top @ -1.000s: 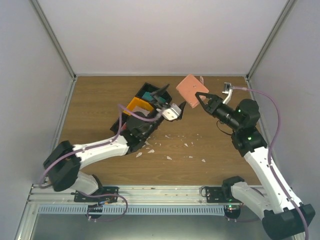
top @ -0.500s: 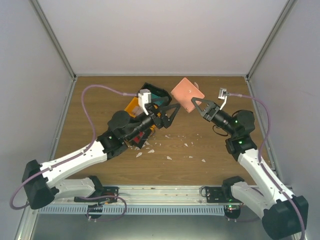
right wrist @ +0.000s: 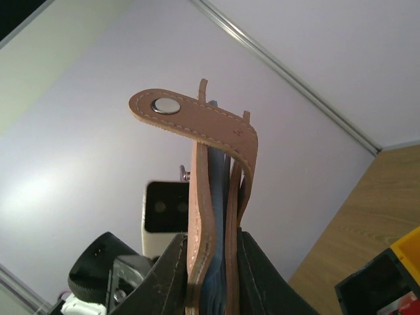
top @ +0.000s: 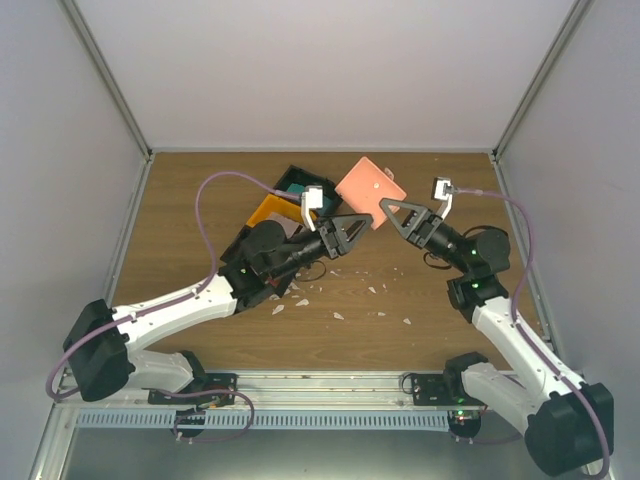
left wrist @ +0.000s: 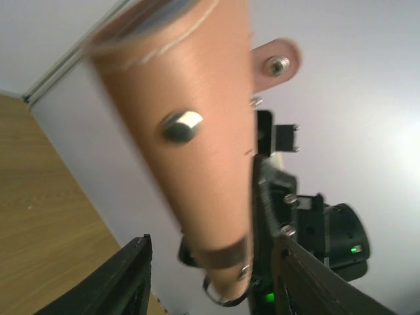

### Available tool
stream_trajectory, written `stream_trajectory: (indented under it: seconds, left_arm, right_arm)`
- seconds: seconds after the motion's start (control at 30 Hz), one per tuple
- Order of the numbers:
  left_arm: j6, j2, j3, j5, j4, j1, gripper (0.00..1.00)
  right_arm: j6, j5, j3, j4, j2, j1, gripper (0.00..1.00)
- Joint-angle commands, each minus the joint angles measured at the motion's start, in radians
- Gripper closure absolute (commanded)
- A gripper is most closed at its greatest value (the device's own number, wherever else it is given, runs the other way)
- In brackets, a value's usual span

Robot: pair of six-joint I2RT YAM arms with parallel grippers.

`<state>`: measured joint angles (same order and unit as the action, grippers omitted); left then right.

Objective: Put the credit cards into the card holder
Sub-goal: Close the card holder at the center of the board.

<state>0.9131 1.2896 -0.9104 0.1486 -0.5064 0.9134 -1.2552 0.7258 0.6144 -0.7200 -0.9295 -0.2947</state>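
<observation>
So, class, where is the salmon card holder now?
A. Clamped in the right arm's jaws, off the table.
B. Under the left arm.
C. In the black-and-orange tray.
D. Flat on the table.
A: the card holder stands upright between the right arm's jaws, raised above the wooden table.

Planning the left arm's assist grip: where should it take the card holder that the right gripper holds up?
Pinch the card holder across its flat leather faces, on the part clear of the right gripper, coming in from the left. It is thin and held in the air, so the left gripper should span it easily. Probably avoid the protruding snap tab.
</observation>
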Motion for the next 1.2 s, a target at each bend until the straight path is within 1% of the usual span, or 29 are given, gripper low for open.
stream_trajectory:
  seconds: [0.0,0.07,0.13,0.2,0.23,0.27,0.3,0.33,0.37,0.43,0.53,0.6,0.7,0.8,0.9,0.97,1.07,1.17]
  left_arm:
    - [0.018,-0.009,0.016,0.018,-0.171,-0.008,0.50]
    - [0.019,-0.008,0.030,0.018,-0.205,-0.011,0.51]
    - [0.019,-0.005,0.036,0.021,-0.223,-0.014,0.59]
    - [0.021,0.004,0.036,0.023,-0.225,-0.020,0.70]
    - [0.019,0.008,0.036,0.027,-0.224,-0.024,0.77]
    - [0.019,0.014,0.036,0.031,-0.221,-0.028,0.84]
    - [0.020,0.016,0.039,0.035,-0.213,-0.032,0.92]
    - [0.021,0.018,0.044,0.037,-0.200,-0.036,0.99]
    - [0.021,0.020,0.050,0.041,-0.180,-0.042,1.00]
    - [0.011,0.025,0.058,0.067,-0.115,-0.062,1.00]
    - [-0.011,0.047,0.069,0.142,0.010,-0.094,1.00]
    - [-0.050,0.079,0.067,0.207,0.103,-0.112,1.00]
    - [-0.151,0.164,0.017,0.326,0.247,-0.121,1.00]
    - [-0.229,0.279,-0.044,0.435,0.336,-0.120,1.00]
    - [-0.287,0.385,-0.104,0.525,0.394,-0.119,1.00]
    - [-0.313,0.444,-0.141,0.557,0.434,-0.119,1.00]
    - [-0.324,0.516,-0.162,0.581,0.441,-0.122,1.00]
    - [-0.327,0.584,-0.181,0.608,0.455,-0.123,1.00]
  right_arm:
    - [-0.021,0.028,-0.022,-0.084,0.011,-0.011,1.00]
    - [-0.022,0.033,-0.033,-0.081,0.018,-0.011,1.00]
    - [-0.022,0.037,-0.045,-0.072,0.022,-0.012,1.00]
    - [-0.021,0.045,-0.057,-0.064,0.025,-0.013,0.99]
    - [-0.018,0.049,-0.063,-0.055,0.028,-0.013,0.99]
    - [-0.007,0.051,-0.068,-0.038,0.034,-0.013,0.97]
    - [0.011,0.051,-0.074,-0.012,0.043,-0.013,0.91]
    - [0.042,0.046,-0.079,0.024,0.052,-0.013,0.83]
    - [0.083,0.036,-0.082,0.080,0.069,-0.013,0.76]
    - [0.210,-0.012,-0.074,0.271,0.106,-0.010,0.60]
    - [0.381,-0.130,-0.052,0.532,0.169,-0.009,0.40]
    - [0.477,-0.203,-0.039,0.674,0.203,-0.010,0.31]
    - [0.653,-0.320,0.065,0.978,0.187,-0.010,0.25]
    - [0.765,-0.453,0.146,1.206,0.122,-0.009,0.24]
    - [0.807,-0.558,0.195,1.331,0.041,-0.010,0.30]
    - [0.817,-0.580,0.200,1.364,0.001,-0.010,0.35]
    - [0.804,-0.569,0.178,1.379,-0.038,-0.009,0.44]
    - [0.788,-0.572,0.141,1.377,-0.063,-0.010,0.47]
